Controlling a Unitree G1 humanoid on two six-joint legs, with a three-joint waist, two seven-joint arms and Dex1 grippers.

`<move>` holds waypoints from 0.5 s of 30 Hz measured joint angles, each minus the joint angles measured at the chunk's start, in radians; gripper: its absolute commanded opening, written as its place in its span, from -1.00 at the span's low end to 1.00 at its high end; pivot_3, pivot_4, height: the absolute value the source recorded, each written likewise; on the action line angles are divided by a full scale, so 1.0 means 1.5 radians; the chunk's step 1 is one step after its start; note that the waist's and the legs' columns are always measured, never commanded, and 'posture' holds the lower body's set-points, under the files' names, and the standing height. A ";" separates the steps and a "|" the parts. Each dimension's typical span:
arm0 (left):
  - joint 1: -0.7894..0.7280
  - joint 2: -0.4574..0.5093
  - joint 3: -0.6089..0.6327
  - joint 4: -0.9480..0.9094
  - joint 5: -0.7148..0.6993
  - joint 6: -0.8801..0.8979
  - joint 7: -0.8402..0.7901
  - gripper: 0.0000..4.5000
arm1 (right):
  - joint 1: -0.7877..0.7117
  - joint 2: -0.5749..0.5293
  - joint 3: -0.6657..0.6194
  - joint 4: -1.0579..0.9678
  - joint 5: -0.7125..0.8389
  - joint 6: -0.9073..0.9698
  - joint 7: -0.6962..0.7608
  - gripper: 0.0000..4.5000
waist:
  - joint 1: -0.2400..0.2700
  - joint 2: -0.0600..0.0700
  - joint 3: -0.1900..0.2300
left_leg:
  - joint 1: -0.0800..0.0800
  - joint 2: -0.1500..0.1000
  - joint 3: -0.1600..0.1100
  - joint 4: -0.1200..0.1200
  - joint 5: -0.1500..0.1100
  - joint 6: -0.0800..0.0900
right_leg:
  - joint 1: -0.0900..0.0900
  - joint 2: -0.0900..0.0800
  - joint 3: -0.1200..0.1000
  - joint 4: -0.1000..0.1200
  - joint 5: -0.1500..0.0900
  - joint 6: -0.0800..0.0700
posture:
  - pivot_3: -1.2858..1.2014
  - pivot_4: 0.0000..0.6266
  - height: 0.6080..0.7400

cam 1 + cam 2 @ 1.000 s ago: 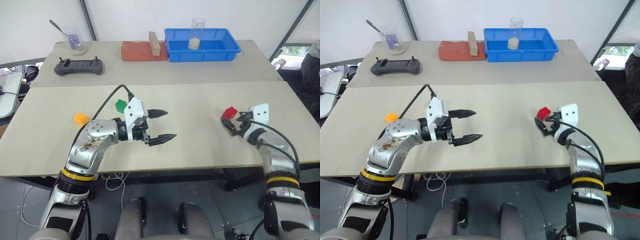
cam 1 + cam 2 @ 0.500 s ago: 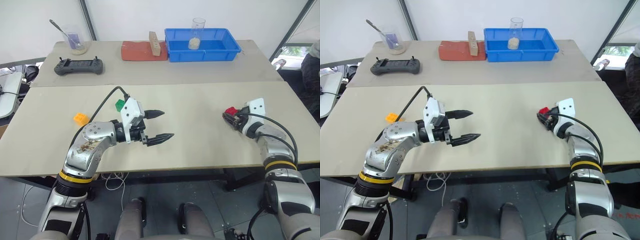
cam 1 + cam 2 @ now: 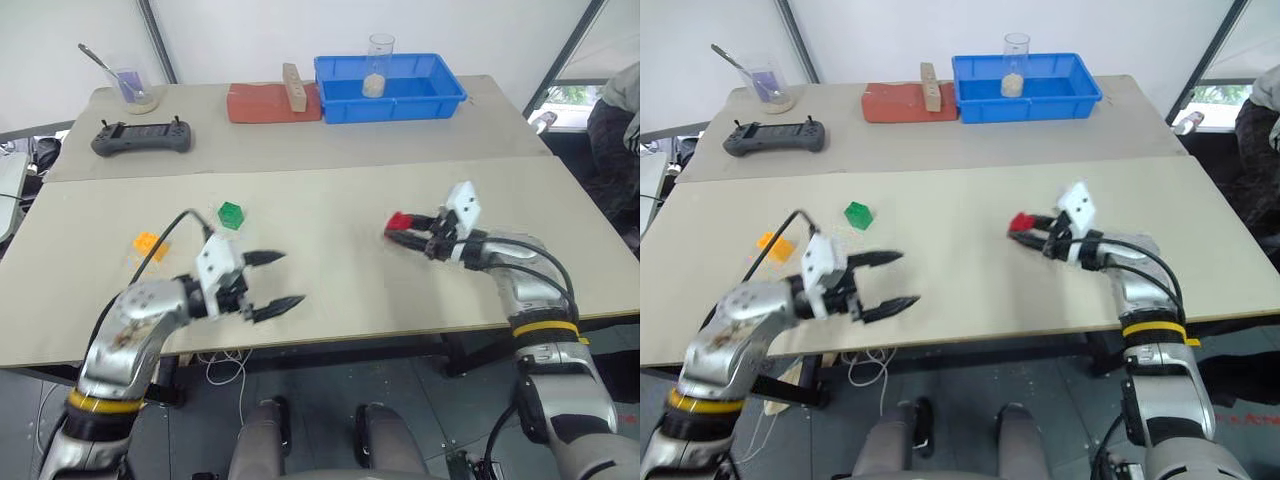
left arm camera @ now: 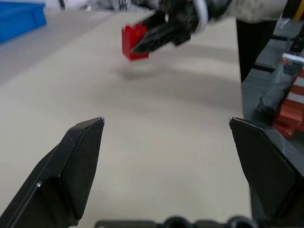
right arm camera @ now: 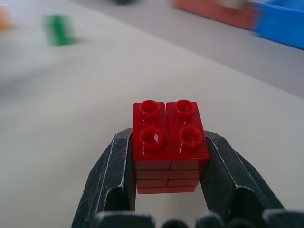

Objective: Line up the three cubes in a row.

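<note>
**Red cube lifted in the right gripper, green and orange-yellow cubes on the table**

The right gripper (image 3: 405, 231) sits right of centre in the left eye view, its two black fingers pinched on the red cube (image 3: 397, 220). In the right wrist view the cube (image 5: 170, 145) is upright between the fingers (image 5: 110, 183), its four studs facing up, the finger pads pressed flat against two opposite sides. The left wrist view shows it clear of the table, with a soft shadow on the surface beneath it.

The left gripper (image 3: 277, 280) is in the lower left of the frame, above the table's near part, with its fingers spread wide and nothing between them. The two tips point toward the middle of the frame.

The green cube (image 3: 231, 214) rests on the pale near table (image 3: 330, 290), left of centre, a little above the left gripper in the picture. The orange-yellow cube (image 3: 147, 243) lies further toward the left edge, near a black cable running off the left arm. The two are apart from each other, and well apart from the red one.

Along the top of the frame, on the far table, stand a blue bin (image 3: 390, 90) with a clear cup (image 3: 377, 66) in it, a red mat (image 3: 270, 103) carrying a tan wooden block (image 3: 291, 87), a black handheld controller (image 3: 141, 138), and a glass with a spoon (image 3: 128, 87) at the upper left.
</note>
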 measured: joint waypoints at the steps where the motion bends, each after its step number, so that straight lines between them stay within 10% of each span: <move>1: 0.039 0.005 0.011 -0.014 0.000 -0.007 0.000 1.00 | 0.004 0.000 0.016 -0.014 0.002 0.008 0.026 -0.35 | 0.002 0.000 0.000 | 0.000 0.000 0.000 0.000 -0.001 -0.002 | 0.000 0.000 0.000 0.000 0.000 0.000 | 0.03 -0.52 1.00; 15: 0.175 0.013 0.050 -0.146 -0.022 -0.028 0.016 1.00 | 0.003 -0.016 0.091 0.043 -0.015 -0.056 0.206 -0.35 | 0.031 0.000 0.000 | 0.000 0.000 0.002 0.001 -0.003 -0.006 | -0.001 -0.002 -0.002 -0.002 -0.001 -0.004 | 0.03 -0.52 1.00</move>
